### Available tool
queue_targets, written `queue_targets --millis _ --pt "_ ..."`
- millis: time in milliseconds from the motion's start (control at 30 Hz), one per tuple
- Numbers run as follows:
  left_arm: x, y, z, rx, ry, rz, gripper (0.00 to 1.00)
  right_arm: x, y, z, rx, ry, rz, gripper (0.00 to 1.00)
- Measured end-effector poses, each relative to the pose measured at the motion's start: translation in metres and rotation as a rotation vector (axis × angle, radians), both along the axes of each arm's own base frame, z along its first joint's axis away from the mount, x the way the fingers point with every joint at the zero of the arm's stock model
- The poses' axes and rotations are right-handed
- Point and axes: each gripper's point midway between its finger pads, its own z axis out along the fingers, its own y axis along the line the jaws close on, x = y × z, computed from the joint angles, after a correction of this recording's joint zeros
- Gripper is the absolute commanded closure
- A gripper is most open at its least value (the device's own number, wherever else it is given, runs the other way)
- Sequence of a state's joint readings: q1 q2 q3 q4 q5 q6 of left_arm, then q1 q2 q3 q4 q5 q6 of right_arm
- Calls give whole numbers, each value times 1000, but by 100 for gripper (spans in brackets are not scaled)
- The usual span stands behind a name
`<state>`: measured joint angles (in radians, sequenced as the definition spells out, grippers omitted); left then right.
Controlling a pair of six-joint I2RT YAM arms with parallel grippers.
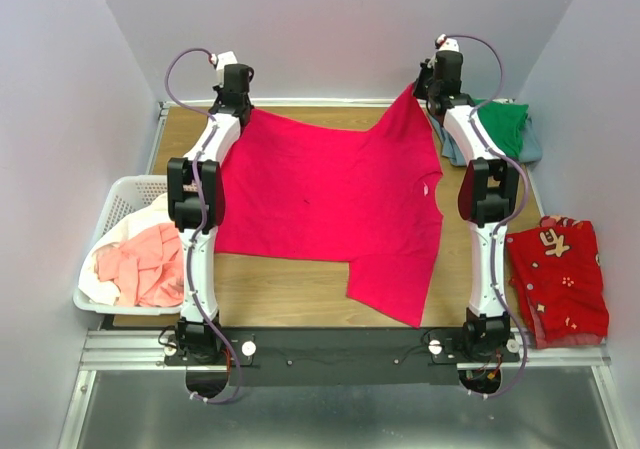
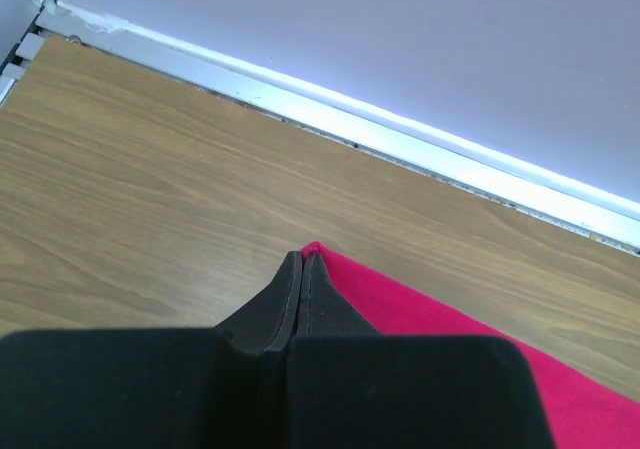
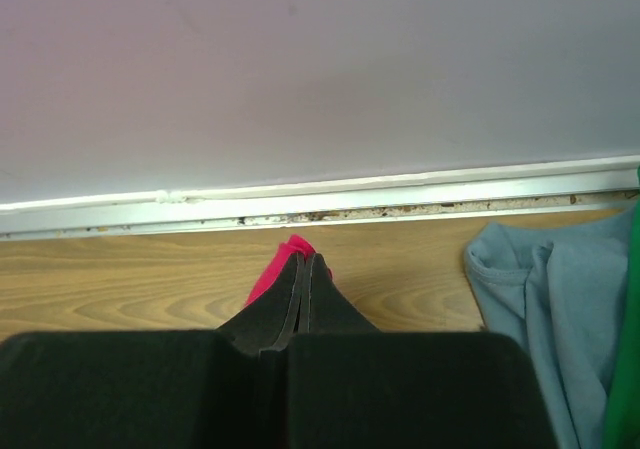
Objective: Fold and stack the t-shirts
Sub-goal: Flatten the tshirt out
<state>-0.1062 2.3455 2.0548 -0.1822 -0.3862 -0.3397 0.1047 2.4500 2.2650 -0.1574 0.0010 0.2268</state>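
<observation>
While closed, L+R end effectors (image 2: 302, 258) (image 3: 305, 259) pinch crimson tee (image 1: 330, 194).

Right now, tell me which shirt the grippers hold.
The crimson shirt: left gripper and right gripper each pinch a far corner. The green shirt and salmon shirt lie heaped aside.

Crimson shirt (image 1: 330, 194) lies spread flat over most of the table (image 1: 290, 294), one sleeve reaching toward the near edge. Its two far corners meet the left gripper (image 1: 243, 105) and the right gripper (image 1: 424, 89); the right corner is drawn up to a peak.

Far right corner: green shirt (image 1: 503, 124) lying on grey-blue shirt (image 1: 532, 151).

Near right edge: red patterned cloth (image 1: 560, 279).

Left edge: basket (image 1: 122, 197) holding salmon shirt (image 1: 145, 269) and white cloth (image 1: 130, 231).
</observation>
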Motion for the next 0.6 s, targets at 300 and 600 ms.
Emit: queue_targets --millis 300,600 --pt "7 2 -18 12 31 -7 100 -4 -2 -15 -3 32 -2 99" --pt "6 -2 -24 -35 68 -36 100 -25 -5 -45 -13 123 -4 99"
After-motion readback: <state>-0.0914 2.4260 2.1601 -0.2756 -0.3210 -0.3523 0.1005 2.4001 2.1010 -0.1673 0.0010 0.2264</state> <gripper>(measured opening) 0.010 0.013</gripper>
